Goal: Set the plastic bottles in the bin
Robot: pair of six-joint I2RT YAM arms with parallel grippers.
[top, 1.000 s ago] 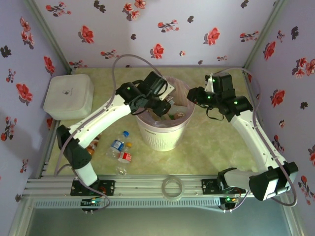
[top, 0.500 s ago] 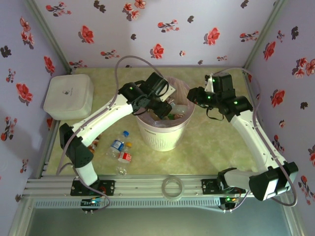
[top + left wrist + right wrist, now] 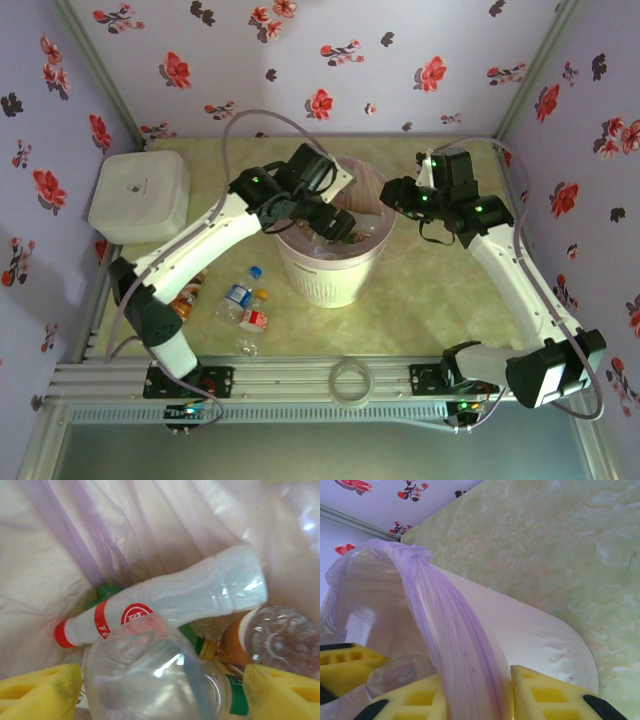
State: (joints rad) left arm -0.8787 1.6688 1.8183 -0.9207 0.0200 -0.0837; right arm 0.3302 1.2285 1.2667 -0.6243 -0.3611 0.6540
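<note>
The bin (image 3: pixel 330 272), white with ribbed sides and a pale pink liner, stands mid-table. My left gripper (image 3: pixel 337 226) hangs over its mouth, open. In the left wrist view a blurred clear bottle (image 3: pixel 150 675) lies loose between the wide-apart yellow fingers (image 3: pixel 40 690), above a white red-capped bottle (image 3: pixel 190 597) and several others in the bin. My right gripper (image 3: pixel 389 196) is at the bin's far right rim, shut on a bunched fold of the liner (image 3: pixel 450 630). Three more plastic bottles (image 3: pixel 239 295) (image 3: pixel 254 320) (image 3: pixel 188 296) lie on the table left of the bin.
A white rounded-square box (image 3: pixel 140 195) sits at the back left. A clear ring (image 3: pixel 351 380) rests on the front rail. Flowered walls close in the table on three sides. Open green tabletop (image 3: pixel 440 300) lies right of the bin.
My left gripper has gone from shut to open and let go of the clear bottle over the bin. Its arm shifted slightly left. The right arm has stayed put.
</note>
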